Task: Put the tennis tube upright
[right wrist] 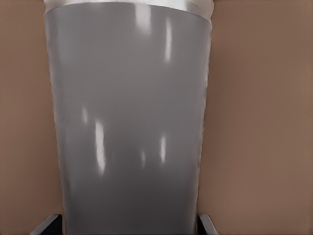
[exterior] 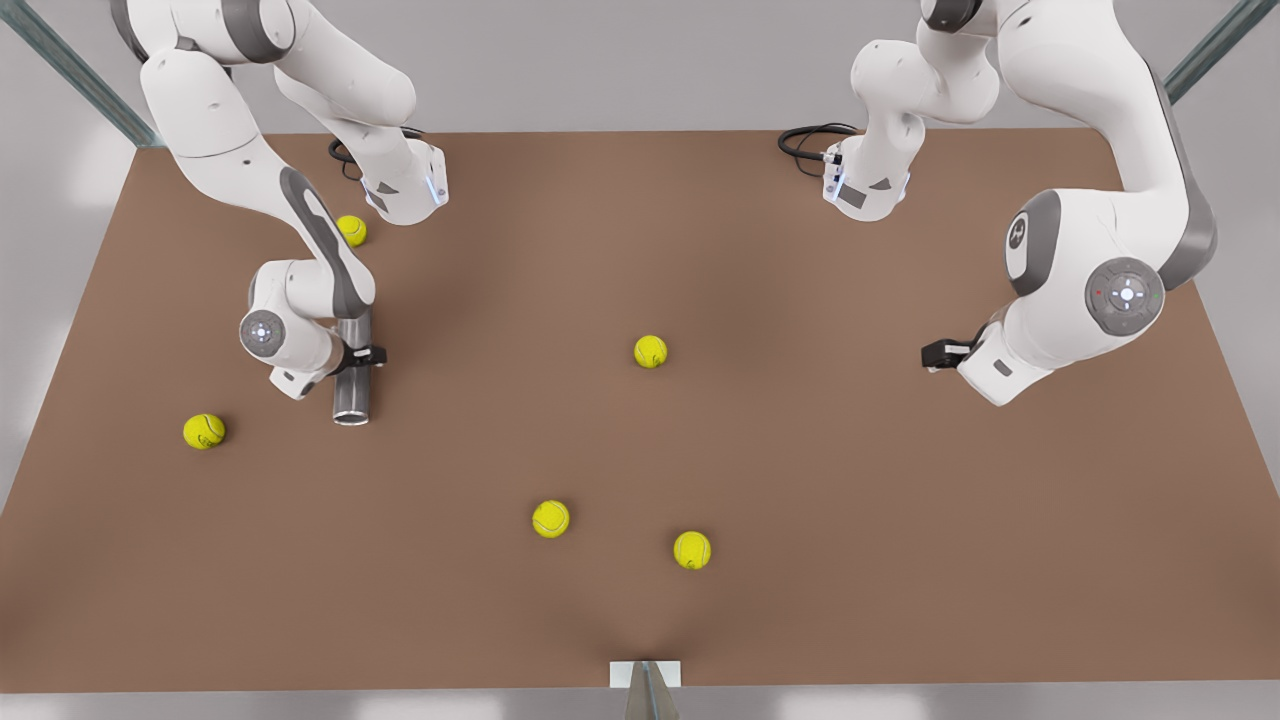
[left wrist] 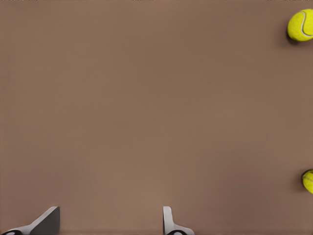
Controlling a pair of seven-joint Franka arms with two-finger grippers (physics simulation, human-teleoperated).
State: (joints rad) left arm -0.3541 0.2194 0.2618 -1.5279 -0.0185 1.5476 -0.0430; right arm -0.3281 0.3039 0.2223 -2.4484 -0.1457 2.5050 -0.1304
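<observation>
The tennis tube is a smooth grey cylinder at the front view's left, its lighter rim end toward the table's near edge. My right gripper is shut on it partway along its length. In the right wrist view the tennis tube stands between the two fingertips, which hug its sides. My left gripper waits at the front view's right, above the table. Its fingers are open over bare brown tabletop, with nothing between them.
Several yellow tennis balls lie on the brown table: one behind the tube, one to its left, one in the middle, two near the front. Two balls show in the left wrist view.
</observation>
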